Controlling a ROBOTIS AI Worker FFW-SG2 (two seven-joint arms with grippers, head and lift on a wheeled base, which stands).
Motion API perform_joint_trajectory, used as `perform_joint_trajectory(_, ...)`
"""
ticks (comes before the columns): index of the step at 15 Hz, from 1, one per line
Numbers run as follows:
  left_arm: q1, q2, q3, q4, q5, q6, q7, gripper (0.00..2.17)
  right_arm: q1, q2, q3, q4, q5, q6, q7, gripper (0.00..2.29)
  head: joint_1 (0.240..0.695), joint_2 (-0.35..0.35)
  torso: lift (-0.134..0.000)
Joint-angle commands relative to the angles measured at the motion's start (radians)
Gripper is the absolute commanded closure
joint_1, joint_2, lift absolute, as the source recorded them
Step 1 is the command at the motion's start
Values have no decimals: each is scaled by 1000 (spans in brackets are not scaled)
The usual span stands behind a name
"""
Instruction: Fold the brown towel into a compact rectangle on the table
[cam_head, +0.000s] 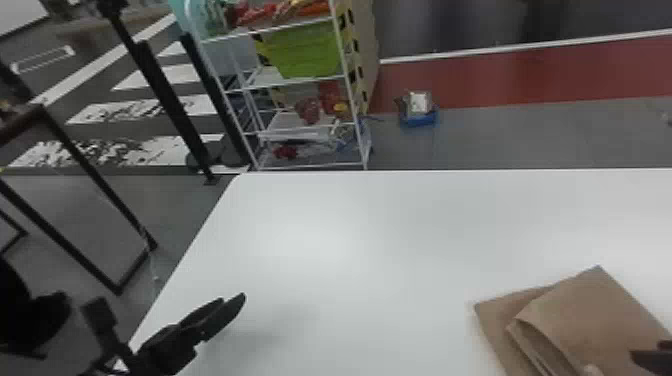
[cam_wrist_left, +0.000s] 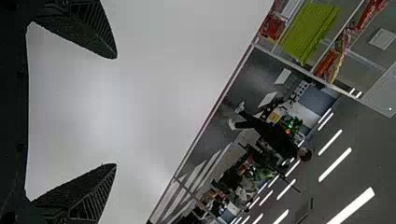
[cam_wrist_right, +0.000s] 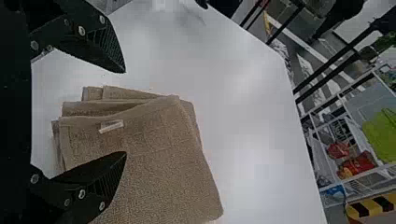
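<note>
The brown towel lies folded in uneven layers at the right front of the white table. In the right wrist view the towel shows staggered folded edges and a small white tag. My right gripper is at the right edge of the head view, over the towel. Its fingers stand wide apart in the right wrist view, where the gripper has one finger over the towel and the other beyond its edge. My left gripper is over the table's left part, away from the towel; in its wrist view the gripper is open with nothing between its fingers.
The white table has its left edge beneath my left arm. Behind it stands a white wire shelf with a green basket. A small blue box sits on the floor beyond the table, and a black frame stands at left.
</note>
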Motion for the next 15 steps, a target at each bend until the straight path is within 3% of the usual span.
perform_joint_trajectory(1,0,-4,0,5,0,-11,0,49,50,-26,-95,-9,-20,2,48,984,695,350,-124)
perform_joint_trajectory(2,-1,-4,0,6,0,-11,2,49,76,-47,-112,-18,-20,2,48,1612,695,350,-124)
perform_joint_trajectory(3,-3,-4,-2,6,0,-11,2,49,102,-55,-144,-28,-7,2,48,2047,695,348,-124)
perform_joint_trajectory(5,-5,-4,-6,5,0,-11,2,49,119,-78,-152,-22,49,2,48,2128,695,302,-124)
perform_joint_trajectory(7,-9,-4,-10,9,0,-11,0,49,113,-79,-133,19,89,2,48,2128,695,267,-124)
perform_joint_trajectory(9,-9,-4,-11,9,0,-11,-1,49,58,-73,-43,80,145,2,48,2128,695,233,-124)
perform_joint_trajectory(13,-3,-4,12,8,5,-8,-8,49,-74,-75,164,225,263,2,48,2128,695,264,-124)
perform_joint_trajectory(15,0,-4,24,11,6,-11,-9,49,-126,-78,198,289,283,2,48,2128,695,288,-124)
